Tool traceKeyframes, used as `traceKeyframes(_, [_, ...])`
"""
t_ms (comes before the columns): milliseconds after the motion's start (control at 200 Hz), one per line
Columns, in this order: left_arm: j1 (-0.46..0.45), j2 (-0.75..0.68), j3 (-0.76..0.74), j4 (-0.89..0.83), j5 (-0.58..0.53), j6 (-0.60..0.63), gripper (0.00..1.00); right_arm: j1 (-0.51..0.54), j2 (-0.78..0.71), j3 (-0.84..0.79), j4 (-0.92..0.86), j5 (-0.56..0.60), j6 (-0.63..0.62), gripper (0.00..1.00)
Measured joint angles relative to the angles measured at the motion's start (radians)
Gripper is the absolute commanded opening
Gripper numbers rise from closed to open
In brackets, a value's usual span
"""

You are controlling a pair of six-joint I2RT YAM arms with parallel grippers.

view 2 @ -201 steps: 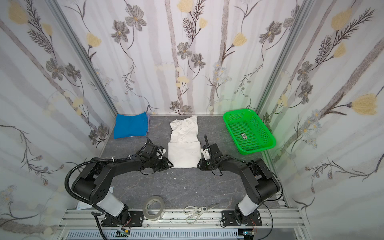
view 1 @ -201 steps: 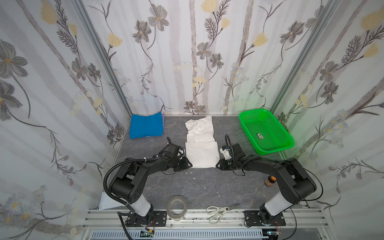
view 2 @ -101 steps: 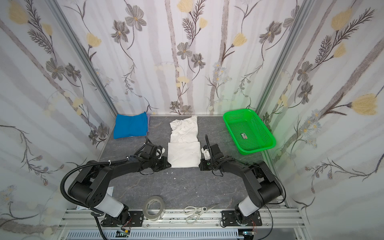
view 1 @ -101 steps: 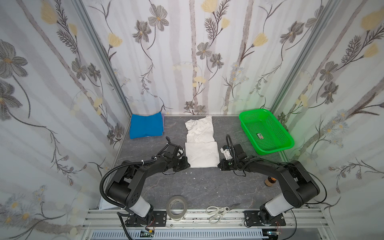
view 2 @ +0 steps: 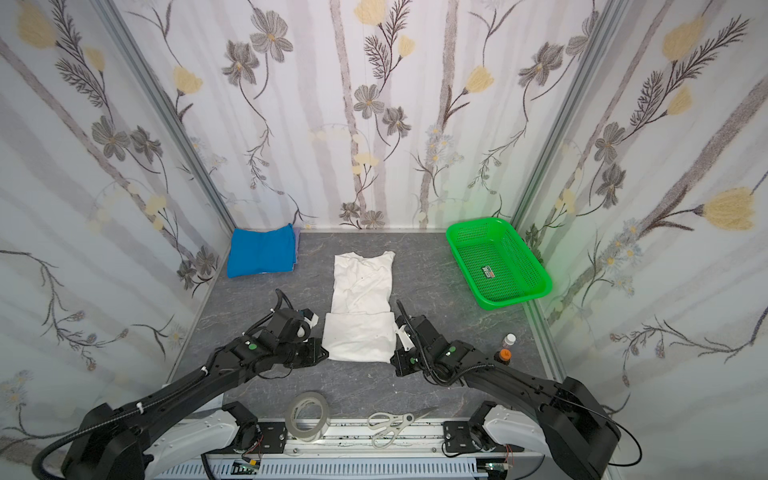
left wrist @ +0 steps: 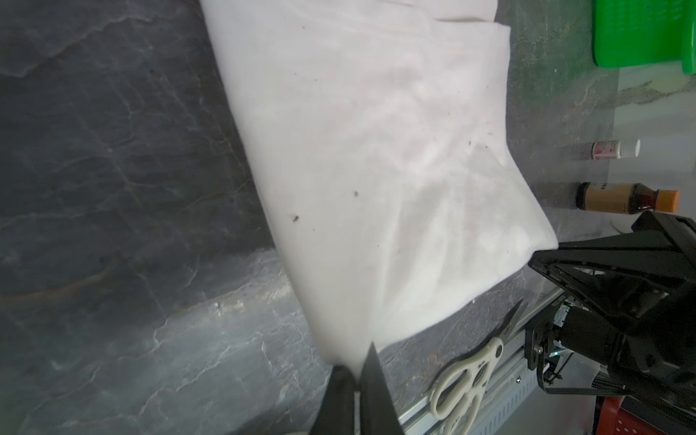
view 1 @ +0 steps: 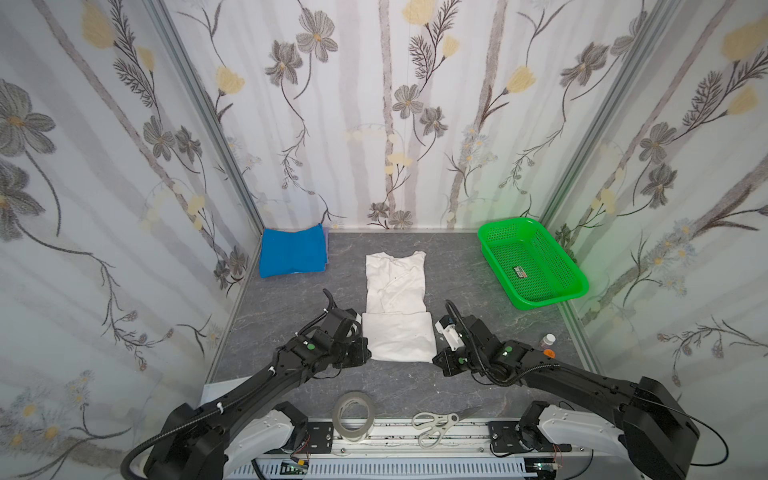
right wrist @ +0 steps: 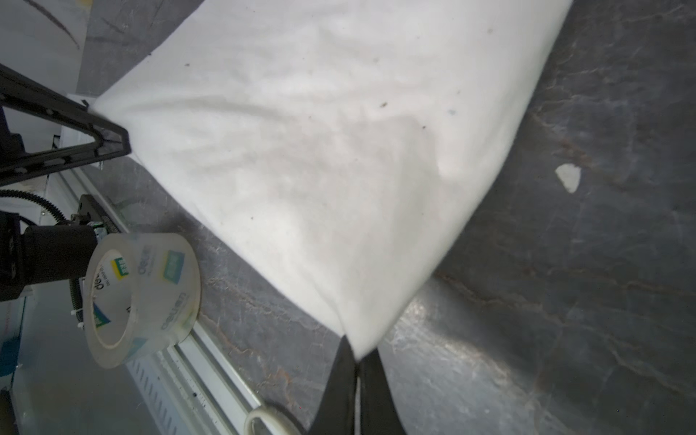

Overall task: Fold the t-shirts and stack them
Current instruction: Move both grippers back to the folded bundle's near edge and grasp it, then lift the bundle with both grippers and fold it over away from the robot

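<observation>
Flowered wallpaper closes round a dark grey, stone-patterned counter (view 1: pixel 478 291). At its middle lies a white cotton t-shirt (view 1: pixel 397 307), folded into a long strip, with its near end seemingly doubled over. The left tool (left wrist: pixel 357 367) is clamped tight on the near left corner of that end. The right tool (right wrist: pixel 357 354) is clamped just as tight on the near right corner. In both wrist views the cloth runs pinched between closed jaws. A plain bright blue folded t-shirt (view 1: pixel 293 251) sits in the far left corner of the counter, well apart from the white one. I judge the white shirt light, soft and limp. It will likely sag between the two holds, and its layers may slip apart. The corners, pinched through every layer and drawn taut, look the right places to hold it.
</observation>
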Motion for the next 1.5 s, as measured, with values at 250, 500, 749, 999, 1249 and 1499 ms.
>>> traceKeyframes(250, [-0.154,-0.211,-0.032,-0.140,-0.049,-0.112,0.00,0.157,-0.246,-0.014,-0.160,0.075,0.146,0.00])
traceKeyframes(500, [-0.190,-0.153,0.059,-0.177,-0.087,-0.146,0.00,0.167,-0.233,0.069,-0.240,0.111,0.179,0.00])
traceKeyframes(749, [-0.053,0.109,0.291,-0.159,-0.102,-0.054,0.00,-0.098,-0.020,0.271,-0.240,0.098,0.069,0.00])
traceKeyframes(999, [0.174,0.368,0.516,-0.130,-0.021,0.074,0.00,-0.294,0.330,0.578,-0.230,0.014,-0.070,0.00])
traceKeyframes(1249, [0.255,0.603,0.703,-0.119,0.079,0.154,0.00,-0.370,0.571,0.818,-0.245,-0.053,-0.145,0.00])
traceKeyframes(1499, [0.292,0.724,0.820,-0.119,0.137,0.165,0.00,-0.407,0.706,0.965,-0.283,-0.097,-0.177,0.00])
